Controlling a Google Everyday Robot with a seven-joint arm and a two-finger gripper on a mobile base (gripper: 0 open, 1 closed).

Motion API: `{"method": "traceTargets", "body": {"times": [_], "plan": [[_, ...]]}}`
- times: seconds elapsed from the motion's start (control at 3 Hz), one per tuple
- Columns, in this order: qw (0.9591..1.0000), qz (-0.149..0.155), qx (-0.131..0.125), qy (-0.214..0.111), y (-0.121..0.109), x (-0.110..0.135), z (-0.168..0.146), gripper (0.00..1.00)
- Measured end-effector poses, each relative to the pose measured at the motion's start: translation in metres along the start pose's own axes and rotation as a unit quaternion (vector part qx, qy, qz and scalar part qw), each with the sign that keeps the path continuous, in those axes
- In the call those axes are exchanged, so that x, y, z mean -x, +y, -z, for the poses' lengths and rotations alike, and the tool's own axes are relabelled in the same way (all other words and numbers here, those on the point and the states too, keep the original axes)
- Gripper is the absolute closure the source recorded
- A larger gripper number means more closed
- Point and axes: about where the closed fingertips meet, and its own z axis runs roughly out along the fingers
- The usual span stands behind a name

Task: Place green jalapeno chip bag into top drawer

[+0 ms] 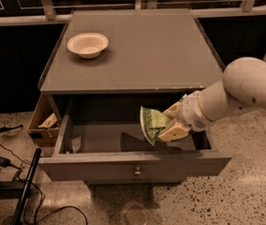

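Observation:
The green jalapeno chip bag (152,123) is held upright over the right half of the open top drawer (133,165). My gripper (169,122) comes in from the right on a white arm and is shut on the bag's right edge, above the drawer floor. The drawer is pulled out wide, with its grey front and small metal knob (137,172) toward the camera. A small pale item (75,143) lies at the drawer's left inside wall.
A white round bowl (87,44) sits on the cabinet top (137,55) at the back left. A brown cardboard box (43,124) stands on the floor left of the cabinet. Cables (4,163) and a dark pole (25,186) lie at the lower left.

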Motion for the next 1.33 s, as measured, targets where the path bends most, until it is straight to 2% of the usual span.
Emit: {"method": "traceTargets", "body": {"times": [0.67, 1.33], "plan": [[1.0, -0.003, 0.001, 0.003, -0.02, -0.018, -0.055, 1.0], [0.9994, 0.033, -0.01, 0.004, -0.032, -0.024, -0.092, 1.0]]}}
